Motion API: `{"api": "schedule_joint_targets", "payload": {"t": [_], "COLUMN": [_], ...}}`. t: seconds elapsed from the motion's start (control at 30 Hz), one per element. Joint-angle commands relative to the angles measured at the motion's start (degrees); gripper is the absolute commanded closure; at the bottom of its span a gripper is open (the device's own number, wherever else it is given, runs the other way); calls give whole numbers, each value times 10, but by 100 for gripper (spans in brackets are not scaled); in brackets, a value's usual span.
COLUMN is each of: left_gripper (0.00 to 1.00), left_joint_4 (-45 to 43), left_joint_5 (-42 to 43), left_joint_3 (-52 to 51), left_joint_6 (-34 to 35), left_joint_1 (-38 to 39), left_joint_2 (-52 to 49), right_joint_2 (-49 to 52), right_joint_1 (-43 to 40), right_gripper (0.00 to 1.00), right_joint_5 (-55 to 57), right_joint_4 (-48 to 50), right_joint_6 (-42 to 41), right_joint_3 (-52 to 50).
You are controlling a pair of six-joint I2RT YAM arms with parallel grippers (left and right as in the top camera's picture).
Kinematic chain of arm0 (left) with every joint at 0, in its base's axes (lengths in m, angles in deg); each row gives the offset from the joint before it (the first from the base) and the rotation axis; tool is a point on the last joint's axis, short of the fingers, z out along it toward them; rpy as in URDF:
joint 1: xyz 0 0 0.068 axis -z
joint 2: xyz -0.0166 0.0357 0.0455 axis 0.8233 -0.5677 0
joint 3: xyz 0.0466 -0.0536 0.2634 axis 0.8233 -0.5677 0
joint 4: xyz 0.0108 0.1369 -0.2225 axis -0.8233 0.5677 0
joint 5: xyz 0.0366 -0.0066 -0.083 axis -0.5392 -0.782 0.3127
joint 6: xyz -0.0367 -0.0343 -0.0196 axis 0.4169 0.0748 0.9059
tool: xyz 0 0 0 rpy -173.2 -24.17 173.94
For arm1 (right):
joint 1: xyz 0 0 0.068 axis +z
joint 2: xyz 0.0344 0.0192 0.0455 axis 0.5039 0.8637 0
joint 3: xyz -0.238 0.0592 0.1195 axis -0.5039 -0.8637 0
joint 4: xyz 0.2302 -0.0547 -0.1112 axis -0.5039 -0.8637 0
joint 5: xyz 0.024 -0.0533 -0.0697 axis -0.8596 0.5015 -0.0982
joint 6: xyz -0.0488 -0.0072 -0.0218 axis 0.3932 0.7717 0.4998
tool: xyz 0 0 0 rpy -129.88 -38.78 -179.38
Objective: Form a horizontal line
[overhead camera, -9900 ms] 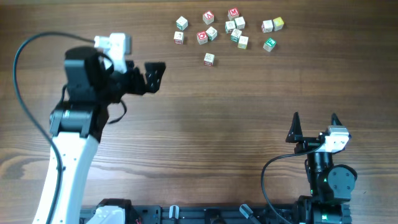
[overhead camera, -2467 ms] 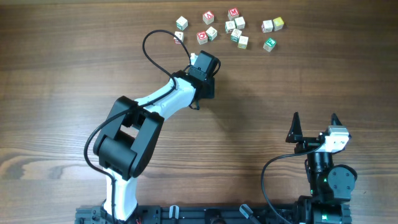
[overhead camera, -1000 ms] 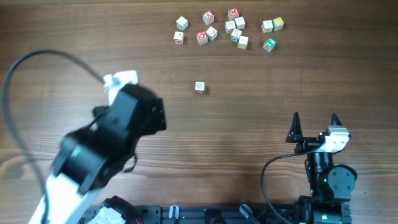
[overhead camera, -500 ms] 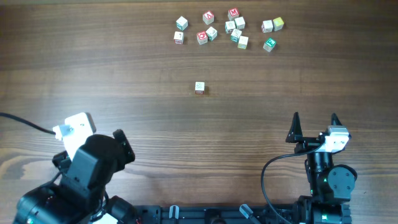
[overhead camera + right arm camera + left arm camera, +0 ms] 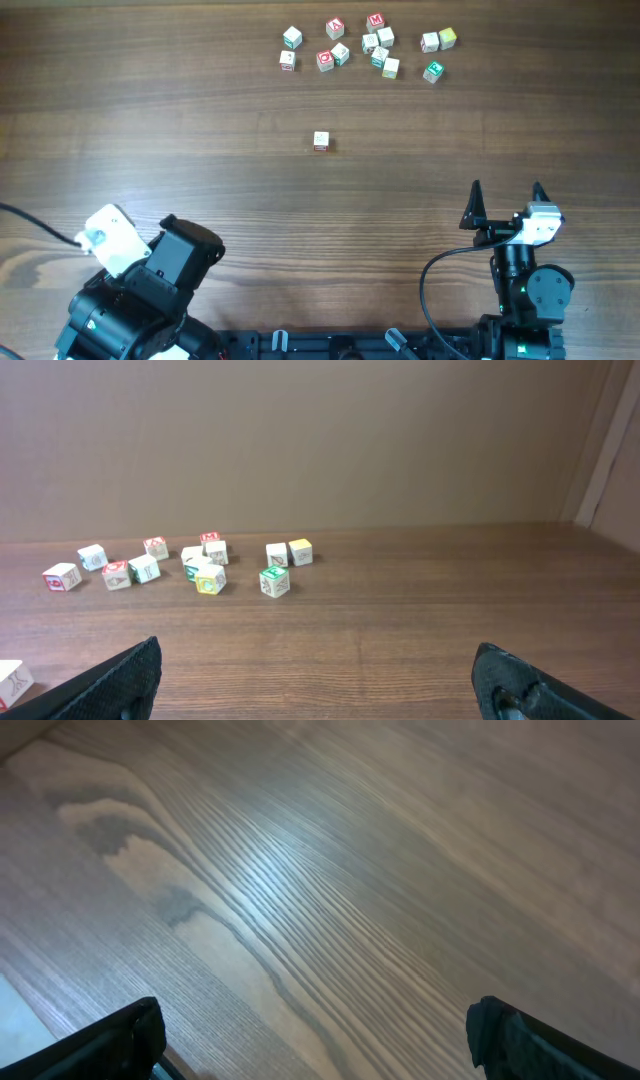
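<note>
A lone pale cube (image 5: 320,141), the line's only piece, sits mid-table below the scattered cubes (image 5: 372,45), well ahead of both arms, between the empty, wide-open left gripper (image 5: 315,1038) and equally splayed right gripper (image 5: 506,193).

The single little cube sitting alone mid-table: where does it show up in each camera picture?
Overhead: the lone cube sits near the centre, below the scattered cubes.
Left wrist: not in it; only bare table shows.
Right wrist: at the bottom left edge, partly cut off.
Shared landmark: the green-faced cube, low on the group's right overhead, frontmost in the right wrist view.
</note>
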Motion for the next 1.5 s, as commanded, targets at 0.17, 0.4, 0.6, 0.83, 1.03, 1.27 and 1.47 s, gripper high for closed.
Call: {"api": "schedule_joint_targets", "payload": {"t": [0.17,0.4,0.6,0.83,1.03,1.27,1.47], "left_gripper": [0,0,0,0,0,0,0], "left_joint_4": [2,-5,-10,-12,-12,-12,-12], "left_joint_5": [-34,-5,-2,-2,-2,-2,-2], "left_joint_3": [-1,-1,-1,-1,-1,-1,-1], "left_joint_6": [54,55,55,55,55,55,55], "left_joint_1": [-96,-195,-200,-200,-200,-200,-200], "left_joint_2": [2,2,2,2,2,2,2], "right_joint_2": [-5,-5,-5,-5,-5,-5,-5], "right_joint_1": [3,3,3,3,3,3,3], "right_gripper": [0,0,0,0,0,0,0], "right_joint_5": [-8,-8,-8,-8,-8,-8,-8], "right_joint_4": [2,2,2,2,2,2,2], "right_joint_6": [8,8,8,8,8,8,8], "right_joint_3": [0,0,0,0,0,0,0]}}
